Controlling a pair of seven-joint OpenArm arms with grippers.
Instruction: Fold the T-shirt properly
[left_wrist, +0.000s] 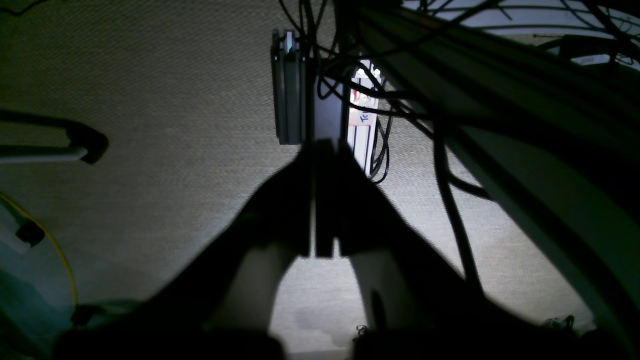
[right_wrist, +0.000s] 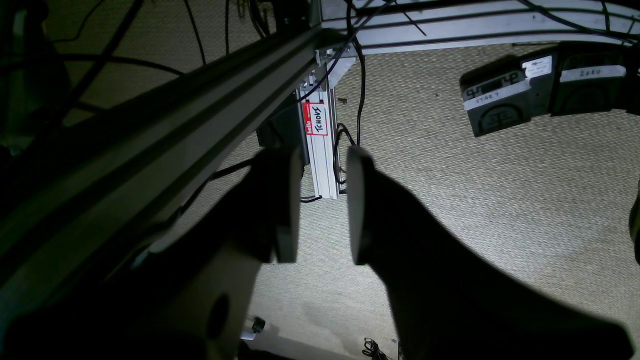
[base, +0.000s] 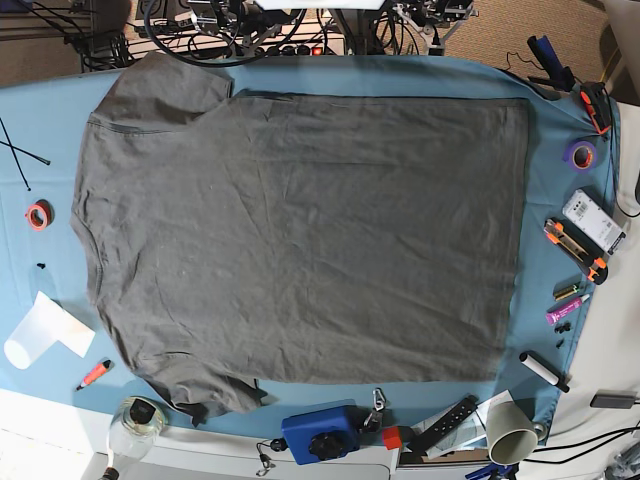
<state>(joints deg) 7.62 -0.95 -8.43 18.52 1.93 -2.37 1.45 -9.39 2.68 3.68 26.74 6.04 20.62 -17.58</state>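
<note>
The dark charcoal T-shirt (base: 300, 240) lies spread flat on the blue-teal table cloth (base: 45, 150). Its collar points left, its hem right, and one sleeve (base: 165, 90) sits at the top left. Both arms show in part at the top edge of the base view. The T-shirt does not appear in either wrist view; both look down at a carpeted floor. My left gripper (left_wrist: 322, 150) is shut, its fingers pressed together with nothing between them. My right gripper (right_wrist: 322, 160) stands open, a clear gap between its two fingers and nothing held.
Around the shirt lie a red tape roll (base: 38, 215), a purple tape roll (base: 580, 153), a utility knife (base: 575, 250), a blue device (base: 320, 432) and a cup (base: 510, 430). An aluminium frame post (right_wrist: 320, 150), cables and floor pedals (right_wrist: 500, 100) appear below.
</note>
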